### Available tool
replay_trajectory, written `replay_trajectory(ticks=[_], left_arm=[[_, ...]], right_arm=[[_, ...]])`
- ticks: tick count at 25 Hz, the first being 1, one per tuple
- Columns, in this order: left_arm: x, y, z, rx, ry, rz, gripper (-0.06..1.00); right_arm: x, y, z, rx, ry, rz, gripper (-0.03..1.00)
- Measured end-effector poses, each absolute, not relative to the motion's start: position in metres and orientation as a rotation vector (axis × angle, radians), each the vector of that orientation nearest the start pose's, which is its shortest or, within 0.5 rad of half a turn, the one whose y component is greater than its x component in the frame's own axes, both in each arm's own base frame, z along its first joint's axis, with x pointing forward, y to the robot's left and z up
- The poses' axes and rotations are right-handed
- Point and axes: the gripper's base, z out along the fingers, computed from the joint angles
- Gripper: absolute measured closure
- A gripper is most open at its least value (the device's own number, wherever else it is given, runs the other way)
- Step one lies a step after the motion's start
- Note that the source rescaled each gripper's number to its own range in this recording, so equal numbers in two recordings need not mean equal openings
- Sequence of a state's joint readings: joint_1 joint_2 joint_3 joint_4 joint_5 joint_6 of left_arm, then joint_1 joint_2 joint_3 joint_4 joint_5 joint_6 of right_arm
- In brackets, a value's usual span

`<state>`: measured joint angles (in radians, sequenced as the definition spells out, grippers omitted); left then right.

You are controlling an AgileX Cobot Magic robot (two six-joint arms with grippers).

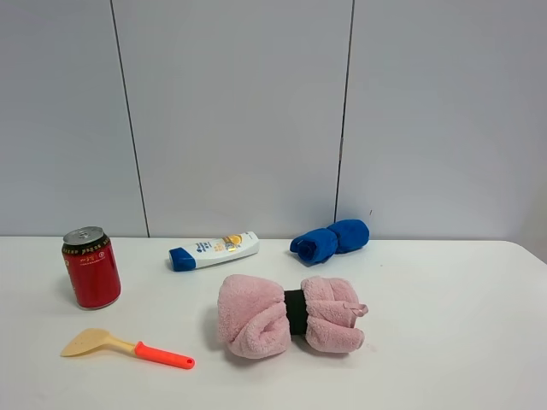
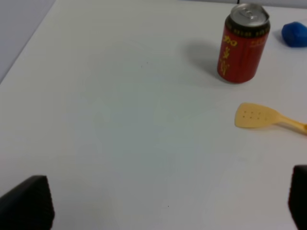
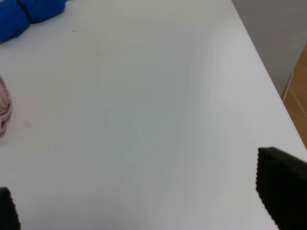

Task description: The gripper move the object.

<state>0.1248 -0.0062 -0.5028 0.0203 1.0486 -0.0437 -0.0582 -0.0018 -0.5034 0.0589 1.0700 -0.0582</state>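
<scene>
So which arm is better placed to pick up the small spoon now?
The left. The spoon lies on the table's left side by the red can, and the left gripper, open, already sees it. The right wrist view does not show it.

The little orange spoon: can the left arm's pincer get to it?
Probably yes. The spoon lies alone on bare table ahead of the open left pincer, apart from the red can; nothing sits between.

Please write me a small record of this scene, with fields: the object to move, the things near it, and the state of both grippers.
object: scoop, flat on the table, orange handle, pale head
nearest: red can, upright, behind the scoop, not touching
others: white-and-blue tube; blue towel; pink towel
left gripper: jaws open, empty
right gripper: jaws open, empty
</scene>
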Motion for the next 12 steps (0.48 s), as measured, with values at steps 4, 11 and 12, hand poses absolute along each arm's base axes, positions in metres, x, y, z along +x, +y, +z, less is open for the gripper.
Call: replay_trajectory(ticks=[4, 11, 12], left_arm=[[-0.0059, 0.0009, 0.2790, -0.171, 2.017, 0.076, -0.06], [-0.0059, 0.0009, 0.2790, -0.171, 2.017, 0.076, -0.06], [-0.0059, 0.0009, 0.2790, -0.171, 2.017, 0.076, -0.06]], right_arm=[[-0.0058, 0.0050, 0.2776, -0.003, 2.047, -0.002, -0.03], [-0.0058, 0.0050, 0.2776, -0.003, 2.047, -0.002, -0.03], [-0.0058, 0.0050, 0.2776, -0.003, 2.047, -0.002, -0.03]])
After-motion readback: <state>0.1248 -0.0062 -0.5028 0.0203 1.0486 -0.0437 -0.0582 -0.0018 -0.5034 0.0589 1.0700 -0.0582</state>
